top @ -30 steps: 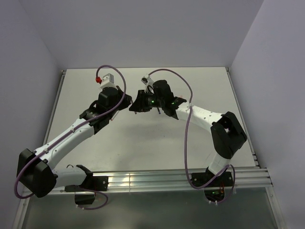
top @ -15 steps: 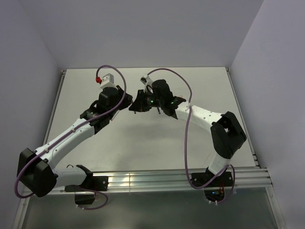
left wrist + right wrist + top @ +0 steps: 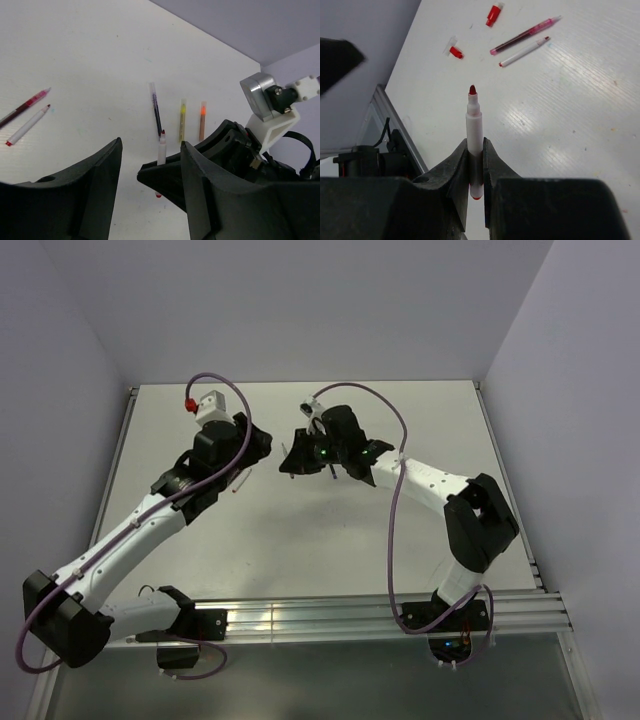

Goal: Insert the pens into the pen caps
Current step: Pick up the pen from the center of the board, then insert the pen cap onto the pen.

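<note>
On the pale table [image 3: 300, 530], both grippers work over the far middle. The right gripper [image 3: 475, 147] is clamped on a white pen [image 3: 473, 120] — barrel upright, its bare red tip pointing to 12 o'clock in the wrist view. In the top view the left gripper [image 3: 258, 443] sits at 9 o'clock from the right one, jaws apart with nothing between them. Beyond the tip, a pink-red pen [image 3: 525, 35] and a second white pen [image 3: 524, 51] lie at 1 o'clock. A red cap [image 3: 495, 11] lies at 12, and a clear cap [image 3: 454, 51] with red inside at 11. The step in hand looks like presenting the pen for capping. Next, I judge, the left gripper must fetch one small cap — pinched squarely, open end free — and align it with the tip.
</note>
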Controlling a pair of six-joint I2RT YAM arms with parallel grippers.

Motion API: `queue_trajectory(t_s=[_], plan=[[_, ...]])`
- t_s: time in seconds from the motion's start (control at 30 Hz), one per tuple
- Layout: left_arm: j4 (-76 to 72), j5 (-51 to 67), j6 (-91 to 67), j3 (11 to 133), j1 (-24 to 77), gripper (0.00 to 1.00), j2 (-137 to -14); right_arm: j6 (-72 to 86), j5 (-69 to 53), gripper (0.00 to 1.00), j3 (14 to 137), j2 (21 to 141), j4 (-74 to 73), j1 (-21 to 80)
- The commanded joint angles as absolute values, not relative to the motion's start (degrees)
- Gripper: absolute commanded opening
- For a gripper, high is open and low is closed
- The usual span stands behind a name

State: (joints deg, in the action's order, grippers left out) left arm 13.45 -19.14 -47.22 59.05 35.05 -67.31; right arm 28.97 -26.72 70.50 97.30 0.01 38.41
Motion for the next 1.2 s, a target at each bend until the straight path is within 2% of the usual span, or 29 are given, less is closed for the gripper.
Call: queue_trajectory(t_s=[0.0, 0.23, 0.43, 0.7, 1.17], plan=[[17.7, -23.3, -45.2, 62.9, 34.4, 0.55, -63.2, 26.5, -25.8, 0.00, 73.0, 93.6, -2.4, 36.9], [27.4, -27.6, -41.3, 66.3, 28.9, 0.57, -60.6, 26.8, -27.5, 0.00, 70.4, 89.7, -1.9, 33.2], [32.4, -24.5, -35.8, 68.2, 22.1, 0.57, -67.6, 27.6, -29.5, 0.00, 67.5, 87.4, -0.6, 29.4], [30.5, -17.4, -29.9, 67.9, 12.6, 0.54, -77.4, 28.0, -30.9, 0.00, 66.2, 86.6, -0.2, 27.8], [30.4, -14.9, -24.1, 71.4, 9.1, 0.53, -92.4, 28.1, -31.7, 0.00, 65.6, 86.2, -0.2, 27.3]])
